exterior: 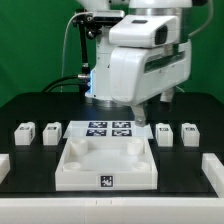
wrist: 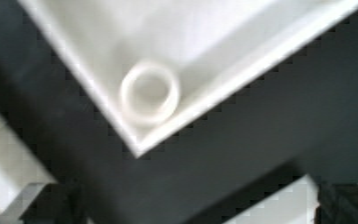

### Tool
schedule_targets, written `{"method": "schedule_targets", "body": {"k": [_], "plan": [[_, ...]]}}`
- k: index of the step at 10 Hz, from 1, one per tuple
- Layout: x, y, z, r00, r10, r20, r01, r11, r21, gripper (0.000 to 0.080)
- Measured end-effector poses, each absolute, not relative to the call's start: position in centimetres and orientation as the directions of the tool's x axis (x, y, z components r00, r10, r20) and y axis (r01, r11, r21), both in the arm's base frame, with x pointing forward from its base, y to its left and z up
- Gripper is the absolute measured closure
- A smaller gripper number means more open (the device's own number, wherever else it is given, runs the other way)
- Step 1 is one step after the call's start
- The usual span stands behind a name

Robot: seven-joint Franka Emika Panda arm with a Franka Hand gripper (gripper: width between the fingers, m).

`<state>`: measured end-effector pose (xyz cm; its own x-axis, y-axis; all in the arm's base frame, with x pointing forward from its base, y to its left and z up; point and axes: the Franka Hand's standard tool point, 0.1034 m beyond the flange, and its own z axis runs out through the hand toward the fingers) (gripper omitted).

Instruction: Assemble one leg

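Note:
Several legs, small white blocks, stand in a row on the black table: two at the exterior view's left (exterior: 25,131) (exterior: 51,130) and two at its right (exterior: 165,131) (exterior: 189,131). My gripper (exterior: 148,99) hangs under the big white hand, above the near side of the table and by the front right corner of the large white tray-like part (exterior: 72,172). In the wrist view my gripper (wrist: 190,205) is open and empty, with the dark fingertips (wrist: 34,200) far apart. That view shows a corner of the tray-like part (wrist: 247,40) with a round socket ring (wrist: 149,92). No leg shows there.
The marker board (exterior: 110,128) lies between the two pairs of legs, just behind the tray-like part. Other white parts sit at the table's left edge (exterior: 3,165) and right edge (exterior: 212,170). A green wall is behind the arm.

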<state>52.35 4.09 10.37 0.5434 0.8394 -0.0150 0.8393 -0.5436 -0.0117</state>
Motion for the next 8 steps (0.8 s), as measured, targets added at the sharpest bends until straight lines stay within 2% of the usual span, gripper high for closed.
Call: {"method": "schedule_targets", "body": {"k": [2, 4, 5, 6, 8], "plan": [[48.4, 1.6, 8.6, 0.286, 0.958, -0.006, 0.958, -0.286, -0.006, 0.015], [45.5, -1.2, 6.7, 0.048, 0.999, 0.0, 0.998, -0.048, -0.027, 0.015], [44.7, -1.9, 5.5, 0.006, 1.0, 0.008, 1.0, -0.006, -0.031, 0.015], [44.1, -1.8, 4.3, 0.024, 1.0, 0.014, 0.999, -0.024, -0.03, 0.015], [42.9, -1.1, 2.4, 0.018, 1.0, 0.026, 1.0, -0.018, -0.006, 0.015]]}}
